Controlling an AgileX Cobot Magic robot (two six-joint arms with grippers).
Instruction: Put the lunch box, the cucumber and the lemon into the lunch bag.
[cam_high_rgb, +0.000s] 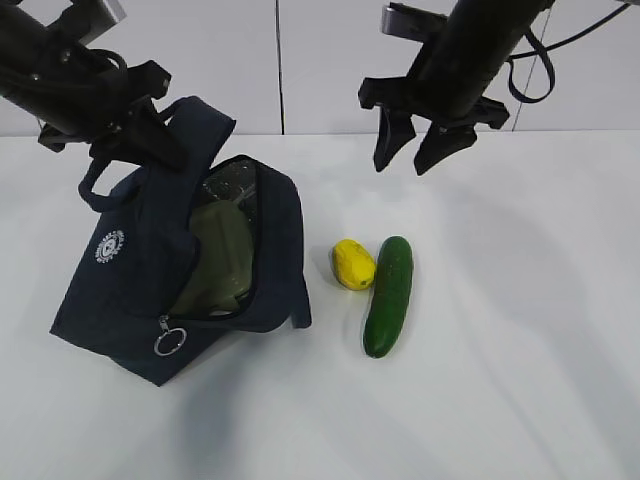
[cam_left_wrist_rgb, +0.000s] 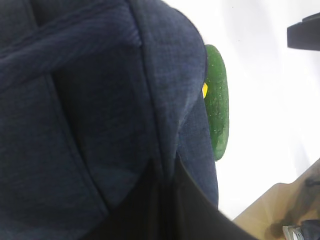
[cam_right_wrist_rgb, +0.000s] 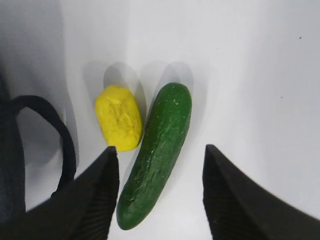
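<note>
Lunch box (cam_high_rgb: 218, 262) already inside lunch bag (cam_high_rgb: 130, 290), sage-green lid visible through the unzipped top. 1 of 3 items packed; cucumber (cam_high_rgb: 389, 296) and lemon (cam_high_rgb: 352, 264) out on white counter (cam_high_rgb: 520, 380), lying side by side just right of the bag, apparently touching along one flank.

Step in hand, as judged: fetching the next item while the bag mouth is held open. Left end effector (cam_high_rgb: 140, 125) at the bag's upper rear by the handle (cam_high_rgb: 95, 180), seemingly lifting the fabric; jaws shut, likely pinching it. Right end effector (cam_right_wrist_rgb: 161, 165) released, jaws spread wide, hovering above the counter with nothing held, cucumber framed between its fingertips and lemon just left of that gap.

Next move likely calls for: straight descent over the cucumber's midsection, jaws straddling its width, closing without clipping the lemon beside it. Then lift, carry left, and lengthwise drop into the opening alongside the lunch box. Risk of cucumber rolling or nudging the lemon away during closure.
</note>
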